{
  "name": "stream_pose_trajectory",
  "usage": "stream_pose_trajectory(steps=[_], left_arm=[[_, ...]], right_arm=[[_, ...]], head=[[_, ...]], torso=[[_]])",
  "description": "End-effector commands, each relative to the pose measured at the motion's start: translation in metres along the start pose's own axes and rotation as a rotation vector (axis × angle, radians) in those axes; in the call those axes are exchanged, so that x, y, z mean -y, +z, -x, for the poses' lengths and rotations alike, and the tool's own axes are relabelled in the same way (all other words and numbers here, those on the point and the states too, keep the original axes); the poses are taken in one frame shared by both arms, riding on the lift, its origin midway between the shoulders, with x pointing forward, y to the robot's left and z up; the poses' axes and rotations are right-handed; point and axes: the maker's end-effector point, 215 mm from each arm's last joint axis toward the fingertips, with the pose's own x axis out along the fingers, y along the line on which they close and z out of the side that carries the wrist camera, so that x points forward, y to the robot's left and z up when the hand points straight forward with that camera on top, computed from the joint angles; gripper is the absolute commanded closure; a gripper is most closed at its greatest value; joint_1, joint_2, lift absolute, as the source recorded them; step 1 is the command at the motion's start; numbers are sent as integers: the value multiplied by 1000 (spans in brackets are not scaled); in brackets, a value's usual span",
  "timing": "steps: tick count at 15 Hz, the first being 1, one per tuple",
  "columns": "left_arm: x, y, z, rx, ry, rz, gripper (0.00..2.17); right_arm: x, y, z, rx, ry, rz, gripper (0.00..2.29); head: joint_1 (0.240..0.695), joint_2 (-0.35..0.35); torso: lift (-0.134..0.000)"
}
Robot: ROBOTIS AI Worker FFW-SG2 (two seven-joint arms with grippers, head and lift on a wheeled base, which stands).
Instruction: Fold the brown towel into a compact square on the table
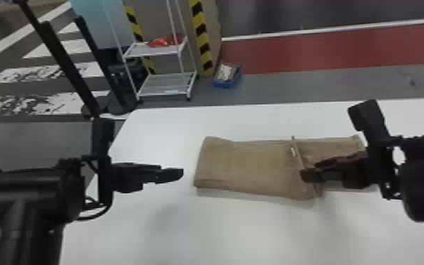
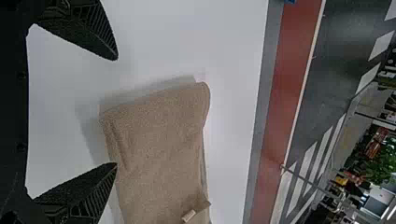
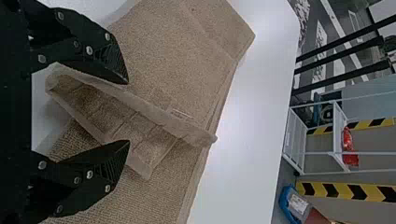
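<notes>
The brown towel (image 1: 250,165) lies on the white table as a long folded strip, its left part thicker, with a raised edge crossing it near the right part. My left gripper (image 1: 178,174) stands to the left of the towel, touching nothing. In the left wrist view the left gripper (image 2: 116,112) is open, the towel (image 2: 159,144) beyond its fingers. Over the towel's right part is my right gripper (image 1: 310,175). In the right wrist view the right gripper (image 3: 128,112) is open around the raised flap of the towel (image 3: 163,116), the fingers apart on either side.
The white table (image 1: 222,232) reaches to a far edge behind the towel. Beyond it on the floor stand a white wire shelf (image 1: 165,84) with a red item, and a blue box (image 1: 226,75). Dark posts (image 1: 63,63) rise beyond the table's left corner.
</notes>
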Motion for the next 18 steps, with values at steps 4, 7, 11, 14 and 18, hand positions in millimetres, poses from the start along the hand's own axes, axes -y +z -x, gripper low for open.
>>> stream_pose_trajectory(steps=[4,7,11,14,18], left_arm=[[-1,-1,0,2,2,-4,80],[-2,-4,1,-3,0,-4,80],[-10,-7,9,-7,13,-4,80],[-11,-8,10,-10,13,-6,80],[-6,-12,6,-19,0,-7,80]], right_arm=[[-4,-1,-2,-1,9,1,998],[-6,-3,0,1,8,-4,1055],[-23,1,18,20,23,-45,1055],[-41,-18,24,10,52,-90,1055],[-34,-19,29,20,25,-83,1055]], head=[[695,270],[695,271],[695,281],[695,292],[695,306]], torso=[[-123],[-123],[-123],[-123],[-123]])
